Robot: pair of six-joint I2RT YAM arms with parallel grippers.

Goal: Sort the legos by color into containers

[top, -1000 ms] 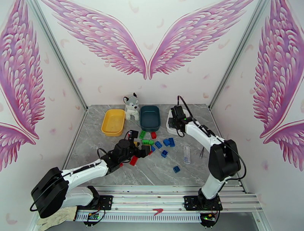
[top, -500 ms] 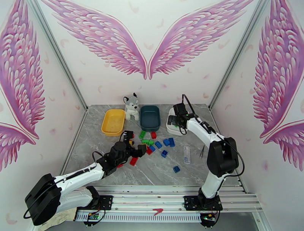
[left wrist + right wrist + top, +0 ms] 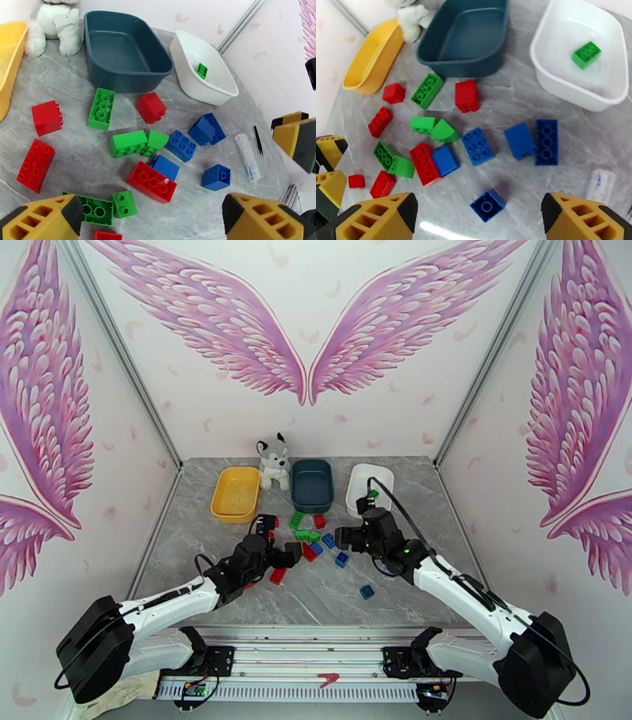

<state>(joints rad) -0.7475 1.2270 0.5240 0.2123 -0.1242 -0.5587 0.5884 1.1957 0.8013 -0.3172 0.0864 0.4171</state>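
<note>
The jaws of both the left gripper [image 3: 152, 221] and the right gripper [image 3: 480, 219] stand wide apart and hold nothing. They hang over the loose legos [image 3: 477, 146] in the middle of the table [image 3: 505, 102]. The bricks look light, stiff and smooth, so I would pinch one across its flat side walls, not over the studs. Loose, I count five blue, six red and five green. One green brick [image 3: 586, 54] lies in the white tray [image 3: 568, 90]. At the far edge stand three trays: this one, the teal tray [image 3: 446, 65] and the yellow tray [image 3: 371, 63].

White walls [image 3: 316, 425] w/ pink wings [image 3: 225, 331] (grey marble tabletop [image 3: 316, 601])
</note>
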